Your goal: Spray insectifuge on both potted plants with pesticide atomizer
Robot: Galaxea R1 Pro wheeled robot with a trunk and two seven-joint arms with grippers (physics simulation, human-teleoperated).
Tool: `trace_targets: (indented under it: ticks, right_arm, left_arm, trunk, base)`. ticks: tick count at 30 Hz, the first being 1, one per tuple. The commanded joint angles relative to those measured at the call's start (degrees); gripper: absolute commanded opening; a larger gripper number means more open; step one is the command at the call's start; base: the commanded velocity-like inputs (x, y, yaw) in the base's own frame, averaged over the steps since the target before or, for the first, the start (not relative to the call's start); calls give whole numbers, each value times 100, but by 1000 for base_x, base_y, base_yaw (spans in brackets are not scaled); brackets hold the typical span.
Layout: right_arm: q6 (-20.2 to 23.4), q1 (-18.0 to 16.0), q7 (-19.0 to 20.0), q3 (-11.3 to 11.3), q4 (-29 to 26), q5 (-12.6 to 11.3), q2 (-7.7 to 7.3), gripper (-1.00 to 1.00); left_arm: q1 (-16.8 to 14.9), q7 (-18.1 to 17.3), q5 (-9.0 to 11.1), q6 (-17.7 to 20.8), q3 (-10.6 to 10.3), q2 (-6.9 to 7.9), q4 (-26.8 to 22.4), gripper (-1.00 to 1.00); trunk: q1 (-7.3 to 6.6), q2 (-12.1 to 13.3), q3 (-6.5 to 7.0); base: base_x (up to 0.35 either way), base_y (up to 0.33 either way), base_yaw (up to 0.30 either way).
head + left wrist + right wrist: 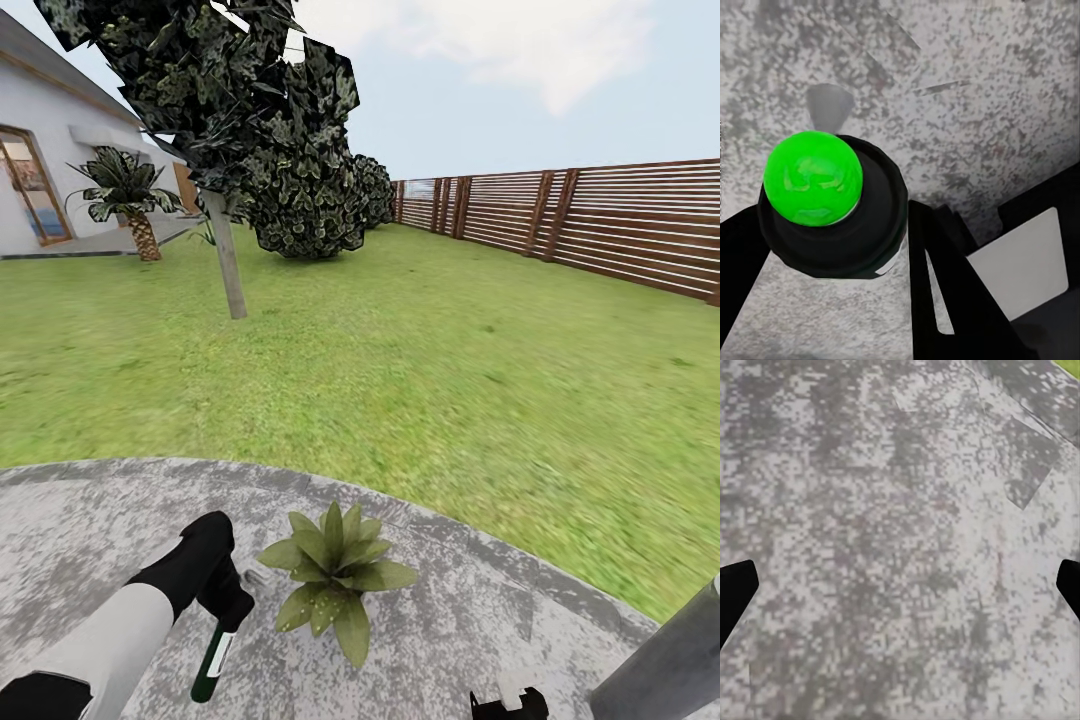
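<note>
A bright green tip is capping the dark pesticide atomizer (825,202); the patio (480,620) is showing mottled grey; the potted plant (335,575) is showing pale-speckled green leaves.

potted plants: 1 (335,578) | pesticide atomizer: 1 (213,662) | trunked palm: 1 (128,195) | tree: 1 (225,255) | bushes: 2 (310,205) | fence: 1 (600,225) | patio: 1 (90,530) | house: 1 (45,150)
</note>
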Motion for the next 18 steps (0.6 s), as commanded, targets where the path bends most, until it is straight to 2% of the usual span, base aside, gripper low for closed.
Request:
trace_targets:
  ticks: [1,3,7,15,18]
  right_arm:
    - [-21,-4,-19,-44,8,60,1,100]
    - [-21,-4,-19,-44,8,59,1,100]
    - [-14,-4,-19,-44,7,59,1,100]
    - [-13,-4,-19,-44,4,59,1,100]
    - [-12,-4,-19,-44,7,59,1,100]
  left_arm:
    - [-2,-58,-44,33,-25,0,-17,-100]
    - [-2,-58,-43,34,-26,-3,-25,-100]
    - [-2,-58,-43,33,-25,-12,-32,-100]
    - [-2,-58,-41,34,-26,-29,-41,-100]
    - [-2,-58,-43,34,-23,-23,-41,-100]
  trunk:
    - [-1,-2,-6]
    - [-1,-2,-6]
    - [-1,-2,-6]
    - [-1,-2,-6]
    - [-1,-2,-6]
  base:
    - [0,0,50]
    - [0,-21,146]
    - [0,-221,134]
    - [-1,-269,7]
    - [-128,-246,0]
